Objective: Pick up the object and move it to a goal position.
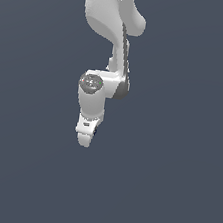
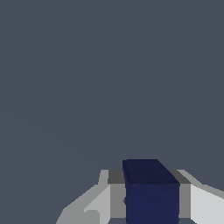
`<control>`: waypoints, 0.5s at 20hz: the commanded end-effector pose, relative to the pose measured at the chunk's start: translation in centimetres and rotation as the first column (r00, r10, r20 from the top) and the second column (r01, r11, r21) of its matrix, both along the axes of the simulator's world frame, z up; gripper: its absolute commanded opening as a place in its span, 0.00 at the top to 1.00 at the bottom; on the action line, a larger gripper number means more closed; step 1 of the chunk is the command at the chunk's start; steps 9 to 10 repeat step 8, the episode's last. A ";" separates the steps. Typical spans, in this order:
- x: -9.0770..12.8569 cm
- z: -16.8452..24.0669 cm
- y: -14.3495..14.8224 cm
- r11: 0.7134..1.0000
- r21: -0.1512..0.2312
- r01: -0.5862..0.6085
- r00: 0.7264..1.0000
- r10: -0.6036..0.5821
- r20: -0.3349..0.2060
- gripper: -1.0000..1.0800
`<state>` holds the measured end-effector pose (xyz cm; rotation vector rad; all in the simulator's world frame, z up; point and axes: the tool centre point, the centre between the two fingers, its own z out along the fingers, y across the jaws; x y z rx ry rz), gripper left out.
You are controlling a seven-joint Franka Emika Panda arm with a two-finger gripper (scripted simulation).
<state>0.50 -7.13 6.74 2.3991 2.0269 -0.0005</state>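
Observation:
In the wrist view the object (image 2: 151,192), a small dark navy-blue cube, sits between my two white fingers. One finger (image 2: 100,203) presses on one side of it and the other finger (image 2: 206,205) on the opposite side. My gripper (image 2: 151,199) is shut on the cube. In the exterior view the white arm reaches down from the top, and the gripper (image 1: 85,139) hangs a little left of centre. From there I can make out only a sliver of the cube, since the fingers hide most of it.
A plain, flat dark grey-blue surface (image 1: 172,193) fills both views. No other objects, edges or containers show.

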 end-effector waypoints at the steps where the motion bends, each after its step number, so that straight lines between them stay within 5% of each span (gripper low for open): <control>1: -0.3 0.5 -1.5 1.000 0.001 -0.002 1.000 0.002 0.000 1.00; 10: -0.4 1.1 -3.1 1.000 0.001 -0.002 1.000 0.002 0.000 1.00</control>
